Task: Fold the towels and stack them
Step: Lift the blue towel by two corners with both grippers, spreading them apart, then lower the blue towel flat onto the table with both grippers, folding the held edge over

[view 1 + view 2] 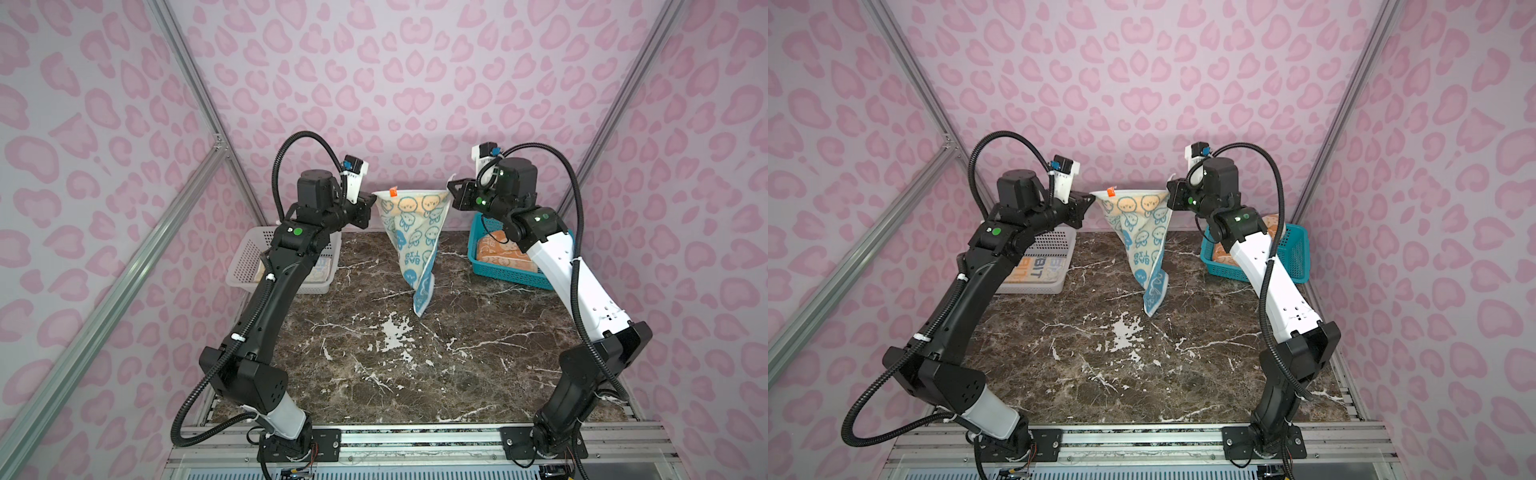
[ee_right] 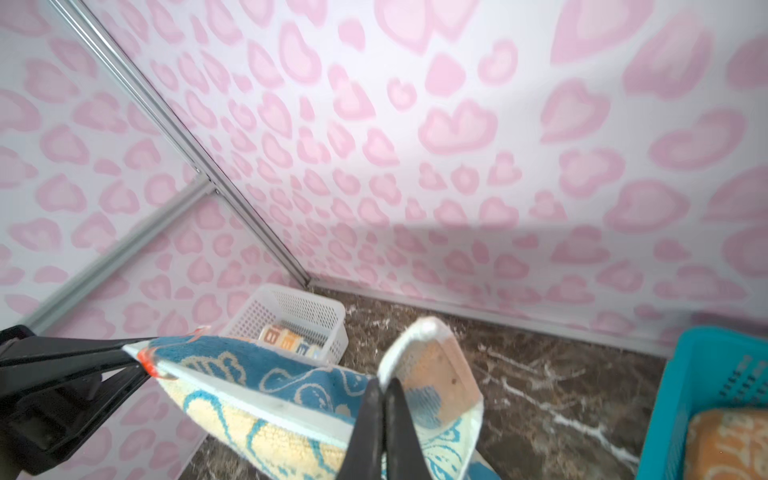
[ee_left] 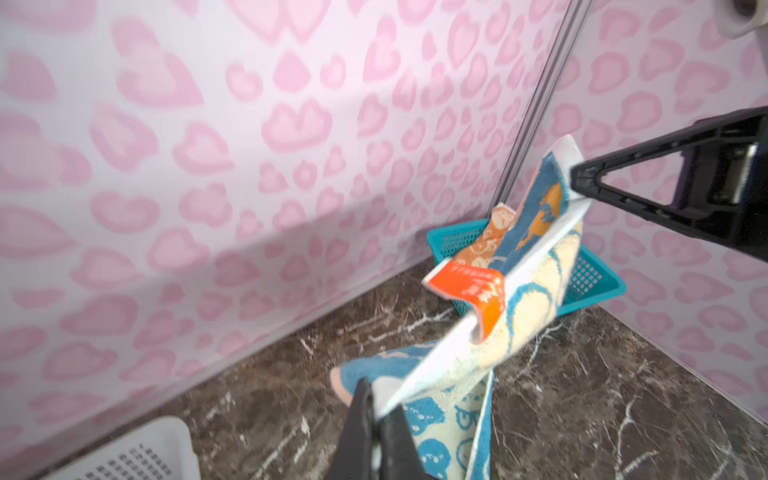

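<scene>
Aloft, left end effector (image 1: pixel 374 198) and right end effector (image 1: pixel 451 188) pinch towel (image 1: pixel 415 235) between pink walls (image 1: pixel 374 83), over marble (image 1: pixel 415 374).

Pink heart-print walls (image 1: pixel 415 62) enclose a dark marble tabletop (image 1: pixel 436 374).

white basket (image 1: pixel 245 259) left | teal basket (image 1: pixel 500 269) right | marble tabletop (image 1: pixel 415 374) | pink-patterned walls (image 1: pixel 374 62)
</scene>
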`<state>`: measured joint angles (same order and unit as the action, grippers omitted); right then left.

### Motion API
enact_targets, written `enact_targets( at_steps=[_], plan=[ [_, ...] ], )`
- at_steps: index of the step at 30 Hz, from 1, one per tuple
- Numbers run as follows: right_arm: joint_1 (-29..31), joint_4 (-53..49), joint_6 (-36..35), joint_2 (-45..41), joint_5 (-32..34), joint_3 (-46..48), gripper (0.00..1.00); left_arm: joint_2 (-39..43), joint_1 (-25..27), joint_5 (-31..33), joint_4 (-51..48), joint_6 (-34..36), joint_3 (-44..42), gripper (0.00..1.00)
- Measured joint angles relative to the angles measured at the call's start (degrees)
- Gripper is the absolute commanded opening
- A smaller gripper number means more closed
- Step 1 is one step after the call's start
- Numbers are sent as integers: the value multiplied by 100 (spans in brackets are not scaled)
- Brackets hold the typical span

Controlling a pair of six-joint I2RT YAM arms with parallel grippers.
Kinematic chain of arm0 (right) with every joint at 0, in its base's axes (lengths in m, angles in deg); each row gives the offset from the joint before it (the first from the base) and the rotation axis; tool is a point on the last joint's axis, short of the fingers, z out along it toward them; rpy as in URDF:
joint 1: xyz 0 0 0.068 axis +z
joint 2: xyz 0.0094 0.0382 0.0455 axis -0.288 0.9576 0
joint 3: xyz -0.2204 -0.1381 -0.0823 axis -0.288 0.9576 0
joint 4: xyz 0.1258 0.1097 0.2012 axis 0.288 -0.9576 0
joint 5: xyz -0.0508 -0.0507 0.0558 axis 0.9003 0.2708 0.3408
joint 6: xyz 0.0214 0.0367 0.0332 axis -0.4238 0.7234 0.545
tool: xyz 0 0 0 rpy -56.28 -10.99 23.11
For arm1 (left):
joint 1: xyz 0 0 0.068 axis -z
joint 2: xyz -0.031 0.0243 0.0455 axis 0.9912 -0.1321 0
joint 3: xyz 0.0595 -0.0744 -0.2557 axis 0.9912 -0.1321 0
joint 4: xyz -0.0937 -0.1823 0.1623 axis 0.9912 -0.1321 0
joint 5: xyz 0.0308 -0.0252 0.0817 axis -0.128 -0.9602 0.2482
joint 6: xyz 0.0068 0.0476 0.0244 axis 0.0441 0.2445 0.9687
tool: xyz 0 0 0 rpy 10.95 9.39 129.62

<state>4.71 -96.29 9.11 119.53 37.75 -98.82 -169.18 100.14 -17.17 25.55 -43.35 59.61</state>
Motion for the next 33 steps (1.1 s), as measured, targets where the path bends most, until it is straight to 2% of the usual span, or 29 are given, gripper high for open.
enact_targets(
  at_steps=[3, 7, 11, 15, 18, 21, 24, 26, 29, 33],
  plan=[
    [-59, -90, -168, -122, -125, -280, 0, 9, 7, -2, -105, 251, 411, 4],
    [-103, -118, -304, -555, -348, 155, 0, 323, 11, -68, -195, 424, 28, 4],
    [-103, 168, -210, -1386, -667, 1827, 0, 1054, 15, -262, 9, 398, -1224, 4],
    [52, 713, 212, -2288, -903, 4074, 0, 1733, 33, -411, 212, 199, -2782, 4],
    [317, 852, 595, -2826, -881, 5425, 0, 2122, 122, -470, 212, -20, -3866, 4],
    [660, 927, 986, -3239, -695, 6459, 0, 2382, 339, -426, 166, -225, -4680, 4],
    [975, 859, 1274, -3482, -461, 7117, 2, 2474, 629, -319, 109, -428, -5276, 4],
    [1132, 743, 1394, -3609, -374, 7394, 8, 2474, 743, -247, 74, -535, -5600, 4],
    [1250, 522, 1399, -3744, -284, 7606, 35, 2474, 798, -114, -11, -688, -5987, 4],
    [1263, 63, 918, -3974, 90, 7543, 52, 2337, 793, 96, -26, -793, -6225, 4]
  ],
)
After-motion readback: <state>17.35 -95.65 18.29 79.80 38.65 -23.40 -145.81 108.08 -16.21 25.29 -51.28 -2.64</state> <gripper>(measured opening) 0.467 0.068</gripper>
